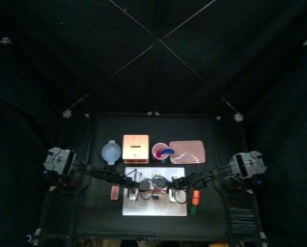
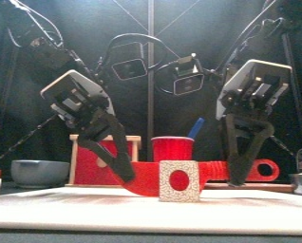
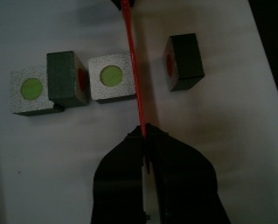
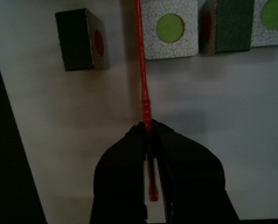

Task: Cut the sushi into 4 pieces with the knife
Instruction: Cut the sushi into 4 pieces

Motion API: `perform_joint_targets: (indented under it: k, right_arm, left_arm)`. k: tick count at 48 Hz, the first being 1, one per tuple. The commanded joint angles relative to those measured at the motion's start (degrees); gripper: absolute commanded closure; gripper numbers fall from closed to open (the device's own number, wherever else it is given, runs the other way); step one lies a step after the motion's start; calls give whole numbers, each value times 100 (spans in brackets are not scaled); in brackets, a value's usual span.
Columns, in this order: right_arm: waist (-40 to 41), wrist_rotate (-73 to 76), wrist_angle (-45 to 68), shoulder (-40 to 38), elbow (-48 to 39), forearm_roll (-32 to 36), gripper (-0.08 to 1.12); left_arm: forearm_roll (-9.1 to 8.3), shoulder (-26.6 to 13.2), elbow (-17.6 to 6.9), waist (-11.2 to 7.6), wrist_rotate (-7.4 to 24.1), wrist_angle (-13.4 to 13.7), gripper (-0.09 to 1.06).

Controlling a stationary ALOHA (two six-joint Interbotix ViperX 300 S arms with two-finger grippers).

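From my remote desk I see the left gripper (image 3: 144, 133) and right gripper (image 4: 149, 131) both clenched on one red plastic toy knife (image 3: 135, 79). Its blade stands between dark green sushi roll blocks (image 3: 107, 79) on the flat white cutting board (image 3: 229, 131), and one block lies apart.

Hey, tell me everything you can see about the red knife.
The knife is red, plastic-looking, long and thin, with a looped handle on the right. It is held level, blade on edge, low by the white cutting board. The left end effector and right end effector each pinch one end. Its blade runs between two sushi pieces.
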State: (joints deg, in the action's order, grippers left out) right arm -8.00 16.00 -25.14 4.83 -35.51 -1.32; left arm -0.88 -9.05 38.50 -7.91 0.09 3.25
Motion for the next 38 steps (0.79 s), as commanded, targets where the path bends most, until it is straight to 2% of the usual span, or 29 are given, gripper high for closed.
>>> perform_joint_targets:
  k: [1,12,22,26,32,38]
  right_arm:
    - [9,0,26,-264,211,88,73]
    - [-132,0,26,-272,272,176,73]
    - [-281,0,26,-272,334,158,74]
    - [-334,9,26,-272,352,141,74]
    - [-387,9,26,-272,343,79,74]
    - [-387,9,26,-325,316,-9,74]
  left_arm:
    - [-9,246,-105,-44,18,9,60]
    - [70,378,-176,-158,-9,9,53]
    - [369,369,-325,-264,-18,-26,33]
    - [431,387,-378,-290,0,-18,26]
    - [431,536,-404,-352,9,-35,19]
    - [431,765,-360,-387,9,-70,18]
